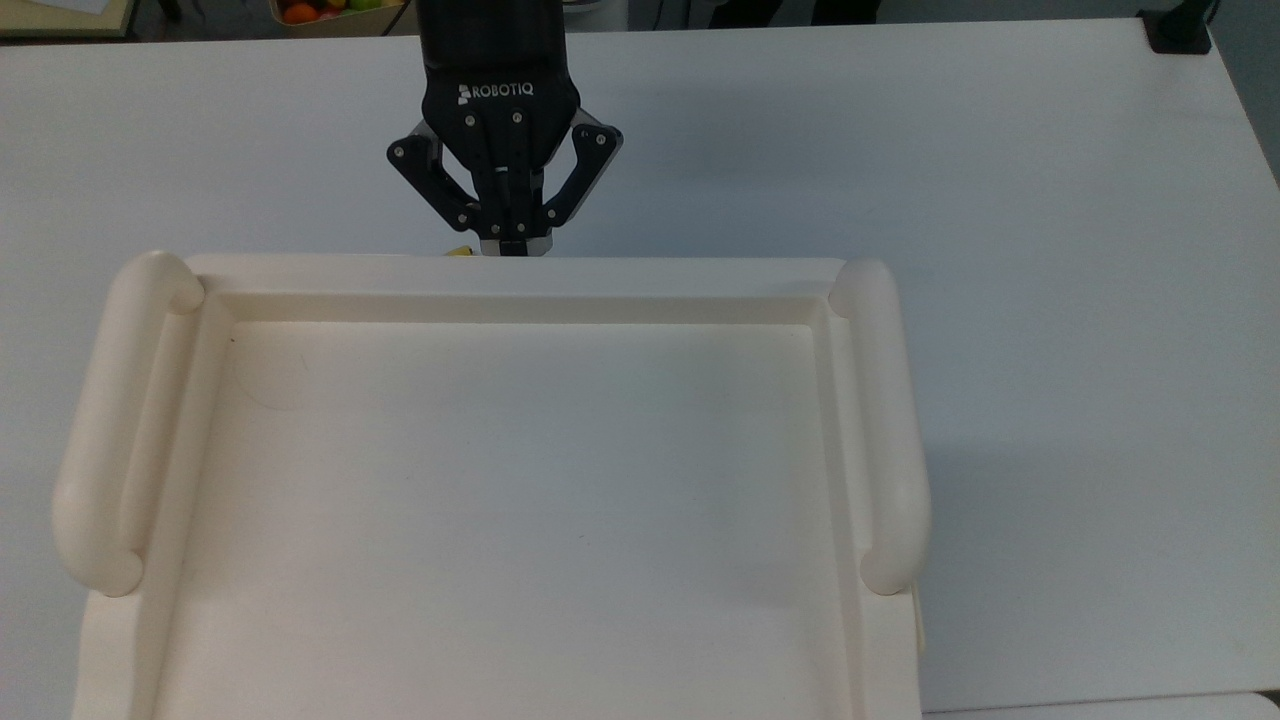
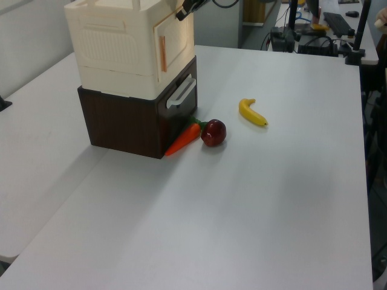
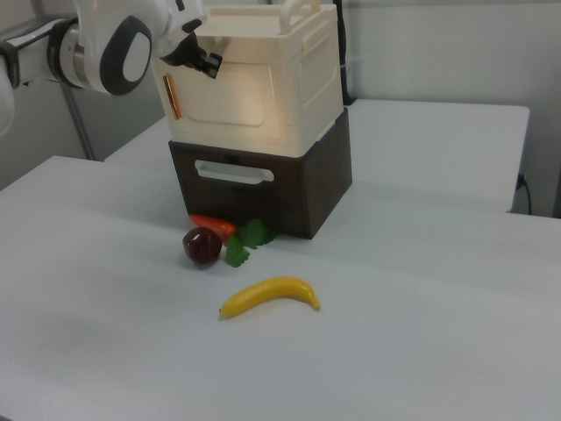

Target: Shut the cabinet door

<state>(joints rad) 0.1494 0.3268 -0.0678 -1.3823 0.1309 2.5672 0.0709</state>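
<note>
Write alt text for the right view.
A black end effector on a white robot arm presses the flat cream cabinet door shut on a cream cabinet atop a dark brown drawer unit; a carrot, red apple and yellow banana lie in front.

You see the cabinet (image 3: 263,79) stacked on a drawer unit (image 3: 263,189) on the table (image 3: 421,289). The door (image 3: 223,92) lies nearly flush with the cabinet front, the gripper (image 1: 512,247) at its upper edge. In the right view, the carrot (image 3: 215,227) and apple (image 3: 202,246) lie just before the drawer unit, the banana (image 3: 270,296) nearer the camera
</note>
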